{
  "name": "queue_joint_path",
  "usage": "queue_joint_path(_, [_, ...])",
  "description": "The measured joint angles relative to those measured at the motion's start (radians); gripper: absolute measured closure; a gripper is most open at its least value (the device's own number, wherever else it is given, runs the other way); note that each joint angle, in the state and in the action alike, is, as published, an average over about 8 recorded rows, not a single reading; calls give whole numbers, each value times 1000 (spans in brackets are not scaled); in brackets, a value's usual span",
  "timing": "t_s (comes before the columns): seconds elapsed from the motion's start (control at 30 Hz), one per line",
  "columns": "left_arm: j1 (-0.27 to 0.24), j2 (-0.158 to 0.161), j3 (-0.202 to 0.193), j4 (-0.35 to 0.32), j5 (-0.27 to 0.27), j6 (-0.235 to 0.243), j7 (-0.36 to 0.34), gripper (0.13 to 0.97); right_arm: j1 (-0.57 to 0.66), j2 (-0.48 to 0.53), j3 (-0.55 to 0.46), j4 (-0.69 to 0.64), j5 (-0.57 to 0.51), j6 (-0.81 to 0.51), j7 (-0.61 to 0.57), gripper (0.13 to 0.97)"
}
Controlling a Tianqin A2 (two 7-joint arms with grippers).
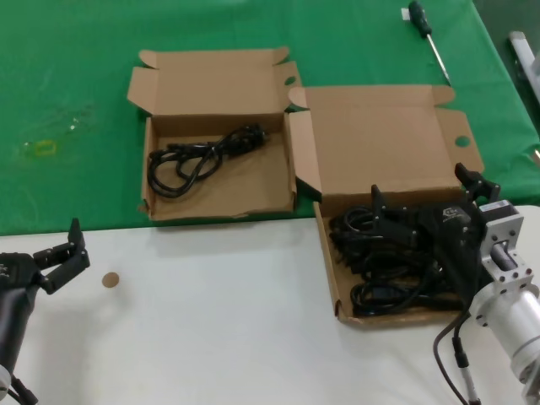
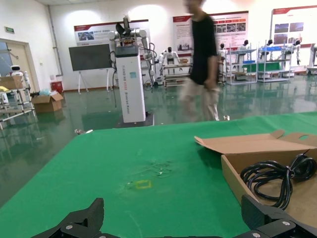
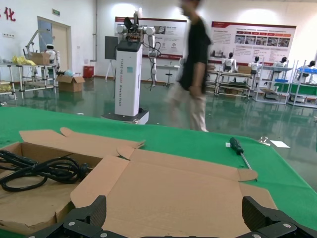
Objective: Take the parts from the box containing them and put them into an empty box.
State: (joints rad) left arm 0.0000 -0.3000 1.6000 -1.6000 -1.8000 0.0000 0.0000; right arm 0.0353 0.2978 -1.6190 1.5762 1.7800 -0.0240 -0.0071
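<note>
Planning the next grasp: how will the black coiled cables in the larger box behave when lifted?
The black coiled cables look floppy, so loops will probably sag. They lie piled and overlapping in the larger brown cardboard box, so neighbours may tangle and drag along.

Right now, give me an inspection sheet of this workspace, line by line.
Surface: white table in front, green cloth behind it.
Job's things: larger box on the right holds a pile of black cables; smaller box on the left already holds one coiled cable.
Clutter: screwdriver on the cloth behind the larger box; small brown disc on the white table.
Grippers: right claw open, low over the cable pile; left claw open, idle at the table's left edge.
Cables: robot's own cable hangs below the right wrist.
Surroundings: a person walking through a hall with robot stands and shelves.
</note>
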Motion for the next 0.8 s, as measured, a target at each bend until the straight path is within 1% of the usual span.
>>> queue_joint_path(0.8, [0,0,0,0,0,0,0,132,0,0,0,0,0,0,0,129])
